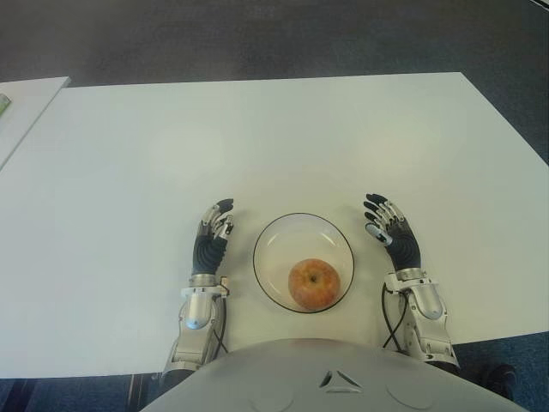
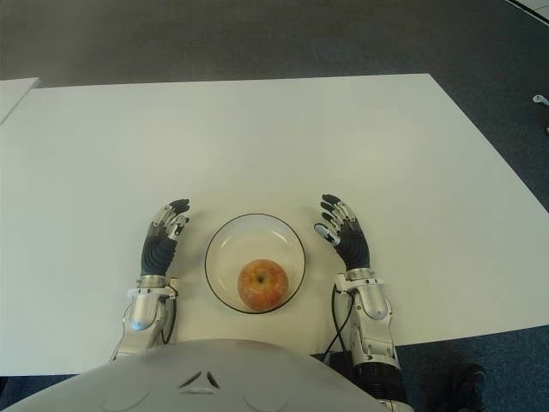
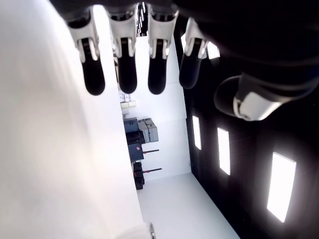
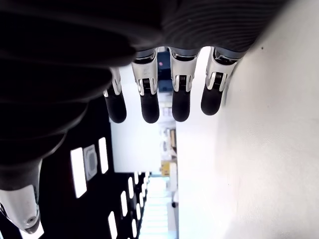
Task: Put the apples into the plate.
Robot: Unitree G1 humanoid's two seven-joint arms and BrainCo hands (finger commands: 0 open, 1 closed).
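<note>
One apple [image 1: 313, 284] sits inside the clear plate [image 1: 276, 236] near the desk's [image 1: 257, 137] front edge, centre — placing step looks done, as no other apple is in sight. Left hand [image 1: 211, 239] just beside the plate's left rim, right hand [image 1: 392, 232] just beside its right; both w/ fingers apart, holding nothing. Next move, prob.: pull the hands away w/o nudging the rim. Open room is ample — bare surface to the far edge and both side edges.

no text, label, brand or number can be read in any view.
</note>
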